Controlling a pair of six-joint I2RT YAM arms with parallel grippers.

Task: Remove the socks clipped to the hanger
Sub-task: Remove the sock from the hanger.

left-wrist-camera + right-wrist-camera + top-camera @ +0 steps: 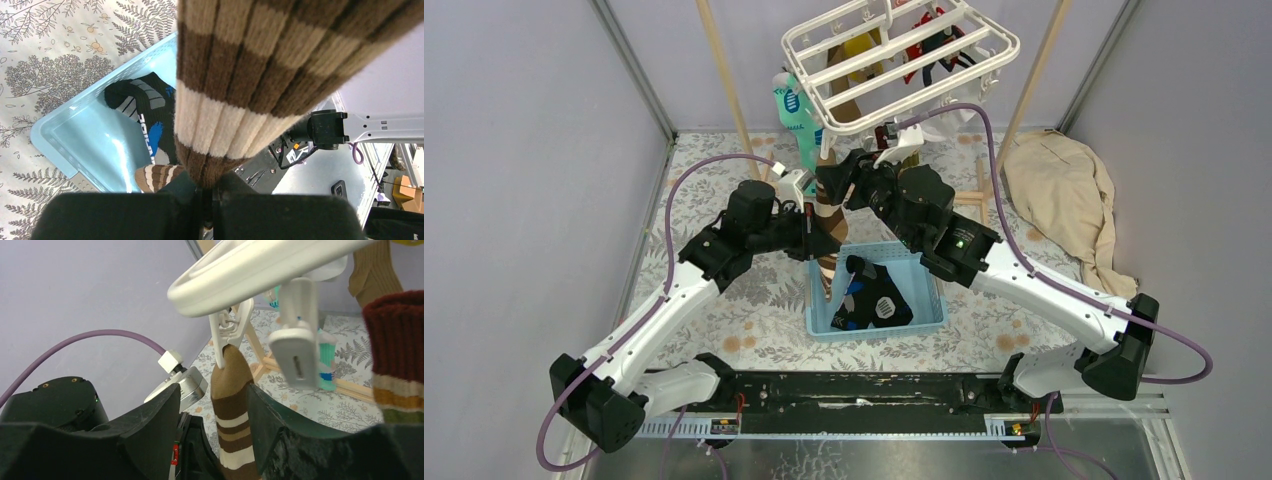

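So the brown-striped sock (232,405) hangs straight down from the near edge of the white hanger (260,270), its top end pinched in one small white clip (227,332). It's a ribbed knit, dark brown and tan bands with a cream stripe mixed in. The left gripper (207,189) is clamped tight on it lower down, well below the hanger, fabric squeezed between the black fingers. The right gripper (212,400) sits just under the clip, jaws spread, the sock between them with a gap on each side. Other socks dangle from the hanger too, a teal sock (325,357) and a dark red sock (395,340). Below the hanger sits a light blue basket (60,137) holding a black sock (145,107).
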